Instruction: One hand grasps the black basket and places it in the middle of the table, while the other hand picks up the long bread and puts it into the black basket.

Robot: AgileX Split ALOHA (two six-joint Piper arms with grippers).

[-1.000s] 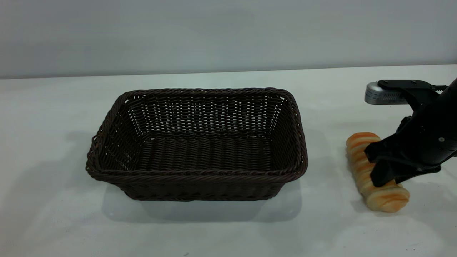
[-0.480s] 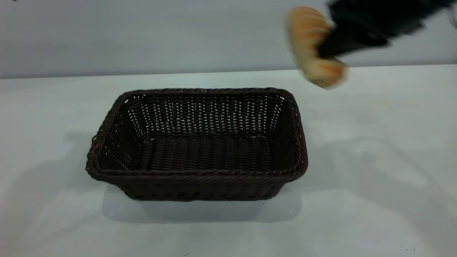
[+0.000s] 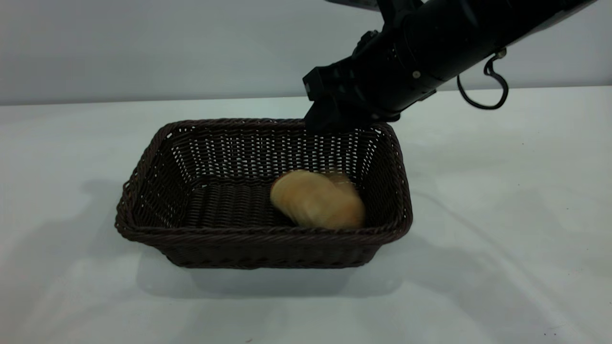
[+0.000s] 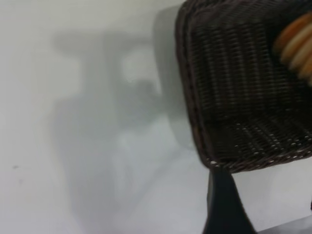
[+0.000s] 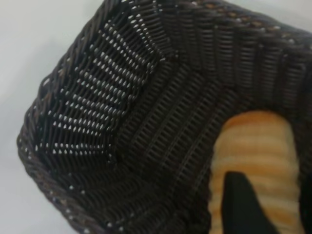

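The black basket (image 3: 263,231) stands in the middle of the white table (image 3: 502,215). The long bread (image 3: 315,200) is inside it, at its right half, apart from any gripper and blurred. My right gripper (image 3: 330,122) hangs above the basket's back right rim, open and empty. In the right wrist view the bread (image 5: 258,141) shows on the basket (image 5: 146,122) floor below my right gripper (image 5: 275,209). The left arm is out of the exterior view. Its wrist view shows my left gripper (image 4: 265,209), open, just outside a basket (image 4: 243,97) corner, with the bread (image 4: 297,44) inside.
The table around the basket is bare white, with only shadows and a few tiny dark specks. A grey wall runs behind the table's far edge. The right arm's cable loop (image 3: 483,91) hangs over the table at the back right.
The right gripper lifted the bread from the table at the right, carried it up and left over the basket, and let go. The bread now lies in the basket.
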